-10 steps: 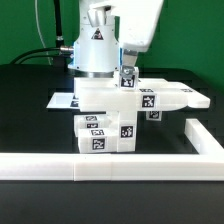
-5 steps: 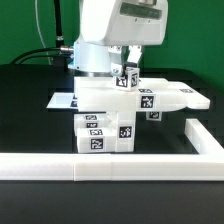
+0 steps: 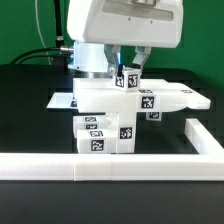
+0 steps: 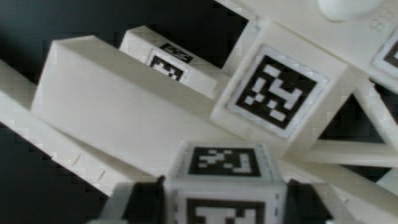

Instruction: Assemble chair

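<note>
My gripper (image 3: 125, 74) hangs over the middle of the black table (image 3: 25, 115), clamped from 2 sides on 1 small white cube-shaped block (image 3: 125, 81) bearing tags. The block sits at the top of the stacked chair parts (image 3: 105, 97); I cannot tell whether it touches them. A white border rail (image 3: 100, 168) lies in front.

A matte black surface (image 3: 25, 110) spans the scene. A long white border rail (image 3: 110, 168) runs along its near edge, and a second stretch of rail (image 3: 205, 138) turns toward the far side at the exterior view's right. The thin flat white marker board (image 3: 62, 100) lies on the surface at the exterior view's left. A plain green wall (image 3: 25, 25) stands behind, with black cables (image 3: 45, 52) hanging in front of it.
</note>
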Available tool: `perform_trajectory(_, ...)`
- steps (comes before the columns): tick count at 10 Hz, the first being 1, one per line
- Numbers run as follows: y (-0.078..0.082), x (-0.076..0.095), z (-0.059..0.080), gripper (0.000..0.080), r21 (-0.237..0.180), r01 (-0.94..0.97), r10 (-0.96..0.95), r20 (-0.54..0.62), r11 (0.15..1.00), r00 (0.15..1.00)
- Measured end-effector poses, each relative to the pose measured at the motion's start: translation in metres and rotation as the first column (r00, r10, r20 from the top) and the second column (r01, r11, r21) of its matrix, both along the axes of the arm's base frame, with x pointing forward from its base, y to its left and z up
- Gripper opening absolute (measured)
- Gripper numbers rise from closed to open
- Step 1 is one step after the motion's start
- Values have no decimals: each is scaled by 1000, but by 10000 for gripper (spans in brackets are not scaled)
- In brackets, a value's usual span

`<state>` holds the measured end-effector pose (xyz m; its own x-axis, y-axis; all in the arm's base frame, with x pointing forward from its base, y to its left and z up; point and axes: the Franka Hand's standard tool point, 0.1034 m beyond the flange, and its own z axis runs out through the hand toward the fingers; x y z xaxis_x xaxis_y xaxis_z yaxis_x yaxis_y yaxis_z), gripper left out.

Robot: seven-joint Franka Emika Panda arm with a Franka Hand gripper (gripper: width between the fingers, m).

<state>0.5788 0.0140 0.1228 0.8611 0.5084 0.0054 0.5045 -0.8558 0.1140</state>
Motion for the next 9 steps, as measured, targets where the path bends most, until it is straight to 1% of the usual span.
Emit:
perform_trajectory(1, 1, 0, 0, 281, 19, 156, -156, 12, 988, 988)
perform_trajectory(3, 5, 0, -1, 281, 53, 407, -409, 25, 912, 912)
perform_trajectory(5, 6, 0, -1, 281, 96, 614, -618, 16, 783, 786)
perform_trajectory(7, 7, 1, -1, 281, 117, 752, -758, 11, 649, 653)
perform_trajectory(9, 7, 1, -1, 281, 132, 812, -819, -2, 569, 574)
